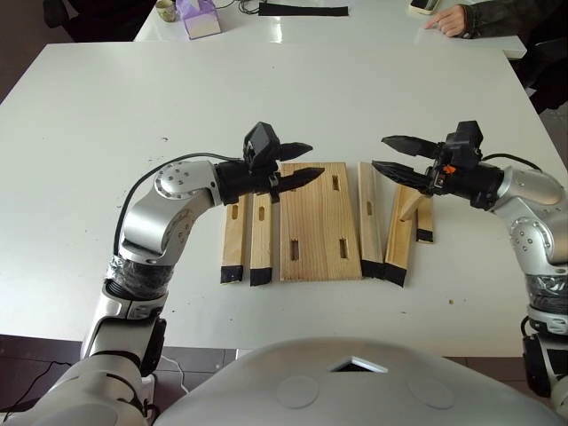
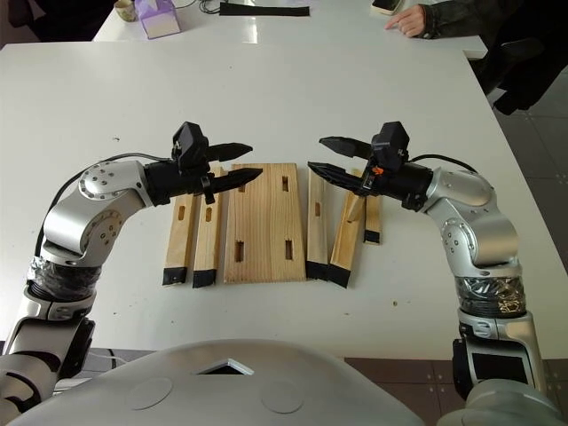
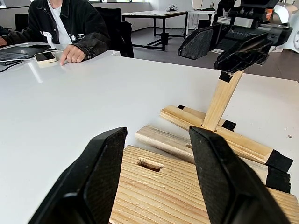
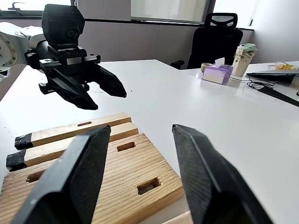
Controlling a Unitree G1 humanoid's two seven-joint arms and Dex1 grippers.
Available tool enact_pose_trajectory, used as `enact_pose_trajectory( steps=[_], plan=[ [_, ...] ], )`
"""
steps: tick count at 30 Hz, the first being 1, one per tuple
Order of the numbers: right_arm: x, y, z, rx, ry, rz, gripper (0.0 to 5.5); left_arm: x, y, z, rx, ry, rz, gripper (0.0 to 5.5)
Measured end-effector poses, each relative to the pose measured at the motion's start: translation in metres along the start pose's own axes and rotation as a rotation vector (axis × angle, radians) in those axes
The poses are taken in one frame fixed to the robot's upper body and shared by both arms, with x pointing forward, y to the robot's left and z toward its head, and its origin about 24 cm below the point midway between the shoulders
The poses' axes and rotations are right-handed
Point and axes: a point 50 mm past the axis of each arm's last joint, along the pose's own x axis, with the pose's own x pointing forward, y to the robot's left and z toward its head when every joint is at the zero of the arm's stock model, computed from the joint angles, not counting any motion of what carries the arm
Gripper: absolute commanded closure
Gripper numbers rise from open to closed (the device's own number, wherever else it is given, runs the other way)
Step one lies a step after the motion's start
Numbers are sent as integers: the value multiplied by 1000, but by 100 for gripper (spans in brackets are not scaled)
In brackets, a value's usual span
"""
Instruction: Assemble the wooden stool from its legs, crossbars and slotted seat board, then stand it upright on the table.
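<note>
Seat board [image 1: 318, 222] between legs [image 1: 260, 232]; perhaps wood in slot [image 3: 149, 163].

A white rear bench [image 1: 373, 31] stands at the back of the scene. On its left part is a purple tissue box [image 1: 199, 16] with a tissue sticking up. A pale patterned cup [image 1: 165, 10] stands just beside the box. Toward the middle lies a long flat black strip [image 1: 302, 11], and thin cables [image 4: 261, 84] are coiled near it. On the right part a phone [image 3: 46, 57] lies next to a dark laptop [image 3: 18, 52]. A black office chair [image 4: 219, 35] stands behind this bench, below a window [image 4: 168, 9]. Farther back in the room is a dark-framed table [image 3: 154, 18].
</note>
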Motion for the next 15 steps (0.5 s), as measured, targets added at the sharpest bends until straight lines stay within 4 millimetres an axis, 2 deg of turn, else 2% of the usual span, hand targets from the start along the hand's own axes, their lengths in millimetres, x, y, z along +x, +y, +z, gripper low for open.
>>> enact_pose_trajectory(
  steps=[3, 8, 10, 11, 12, 15],
  plan=[
    [1, 4, 10, 60, -49, -22, 303, -1, 1, 0, 0, 1, 4, 303],
    [8, 17, 81, 43, -346, 15, 303, -4, 2, -1, -6, -5, 19, 303],
    [11, 35, 90, 115, -392, 97, 303, -10, 5, 0, -23, -27, 50, 303],
    [13, 52, 86, 143, -357, 167, 303, -17, 10, 1, -33, -44, 86, 303],
    [12, 61, 75, 173, -309, 191, 303, -21, 13, 3, -33, -50, 110, 303],
    [2, 70, 28, 224, -77, 142, 303, -26, 15, 4, -37, -60, 131, 303]
  ],
)
